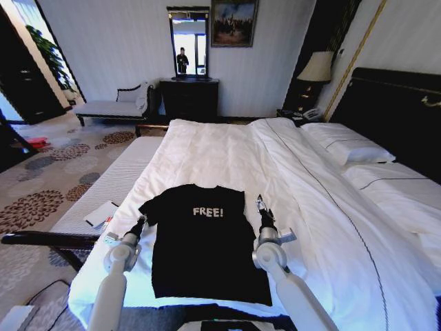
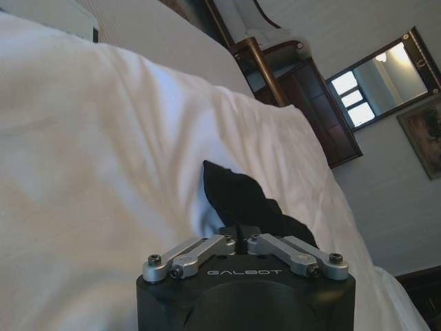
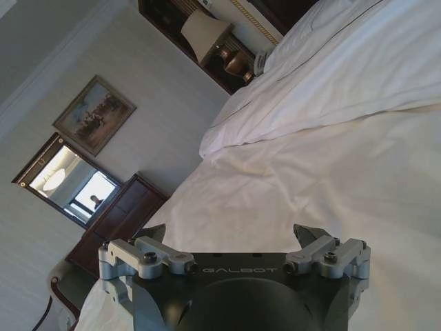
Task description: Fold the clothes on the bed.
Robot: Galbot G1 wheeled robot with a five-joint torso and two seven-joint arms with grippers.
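T-shirt (image 1: 207, 241) flat on bed (image 1: 227, 152), near foot edge; left pincer (image 1: 140, 226) at left sleeve; right pincer (image 1: 261, 207) just beside right sleeve; pillows (image 1: 348, 148) right

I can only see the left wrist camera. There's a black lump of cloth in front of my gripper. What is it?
Observer: It's one sleeve of a black T-shirt. The left gripper is shut on it. The rest lies flat on the bed, with "FREE!" in white on the chest.
Kid: Where's the other gripper?
Observer: The right gripper is just beside the other sleeve, fingers open, over the white duvet.
Kid: Are there pillows?
Observer: Yes, white pillows by the dark headboard, off to the robot's right.
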